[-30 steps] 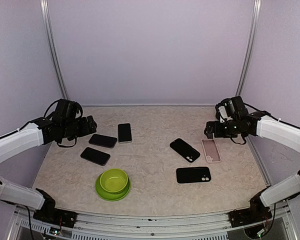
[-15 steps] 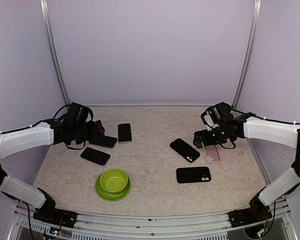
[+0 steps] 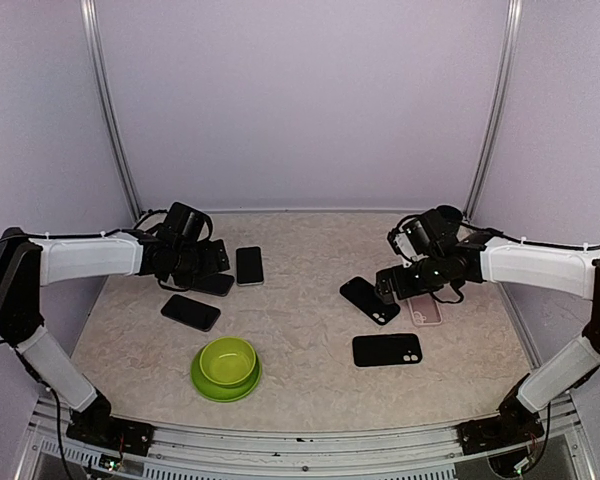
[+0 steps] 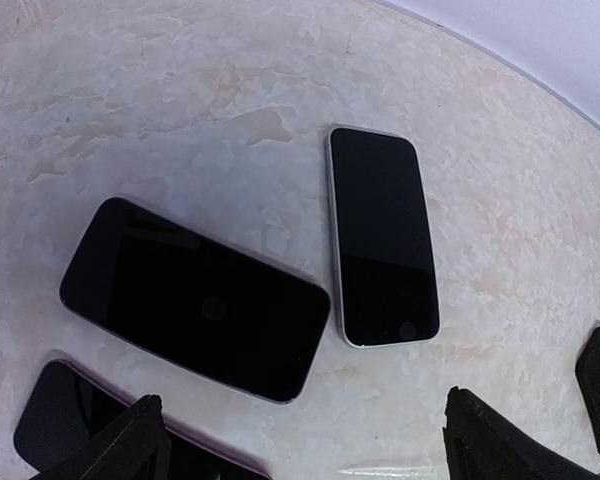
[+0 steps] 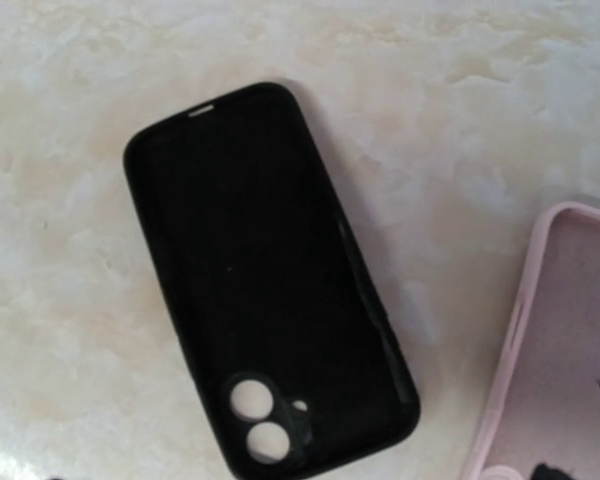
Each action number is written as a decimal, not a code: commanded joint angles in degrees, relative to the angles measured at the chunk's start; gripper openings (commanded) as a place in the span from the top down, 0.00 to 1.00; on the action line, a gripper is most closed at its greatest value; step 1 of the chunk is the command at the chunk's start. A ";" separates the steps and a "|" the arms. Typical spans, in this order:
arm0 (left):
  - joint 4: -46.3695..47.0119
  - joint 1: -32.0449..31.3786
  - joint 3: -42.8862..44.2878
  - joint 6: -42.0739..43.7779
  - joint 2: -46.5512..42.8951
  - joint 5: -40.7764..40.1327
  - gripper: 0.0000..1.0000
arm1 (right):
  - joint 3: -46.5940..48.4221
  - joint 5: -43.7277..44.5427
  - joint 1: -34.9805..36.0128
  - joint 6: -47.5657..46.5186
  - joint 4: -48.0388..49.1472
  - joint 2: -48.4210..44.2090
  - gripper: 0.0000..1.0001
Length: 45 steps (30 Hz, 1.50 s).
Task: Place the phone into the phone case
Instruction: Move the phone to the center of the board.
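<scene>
While left end effector (image 3: 218, 260) and right end effector (image 3: 384, 286) hover spread, empty, three phones (image 3: 249, 265) lie left. Right: one black case (image 3: 370, 300), one pink case (image 3: 426, 310), one more black case; near: one green bowl (image 3: 226, 367).

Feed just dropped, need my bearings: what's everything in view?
phones: 3, black, left side
bowl: 1, green, front left
black case: 1, black, right of centre, open side up
pink case: 1, pink, right of the black case
another black case: 1, black, front right
table: 1, beige
left gripper: 1, black, open above the phones
right gripper: 1, black, open above the black case
</scene>
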 commanded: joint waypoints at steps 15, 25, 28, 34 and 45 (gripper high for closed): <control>1.25 -0.98 18.20 1.07 20.44 3.10 0.06 | 0.74 2.64 2.86 0.68 1.24 -0.65 0.00; 0.73 -0.98 23.14 0.72 27.83 3.00 0.06 | 0.99 2.36 3.56 0.61 1.85 -0.79 0.00; 0.73 -0.98 23.77 0.76 29.36 2.96 0.07 | 1.00 2.37 3.69 0.64 2.10 -1.01 0.00; 1.41 -1.31 25.11 0.58 32.11 4.20 0.07 | 1.10 2.44 3.83 0.60 2.49 -1.27 0.00; 1.90 -3.25 26.66 -0.50 34.66 5.95 0.06 | 0.86 3.14 3.97 0.46 2.91 -1.28 0.00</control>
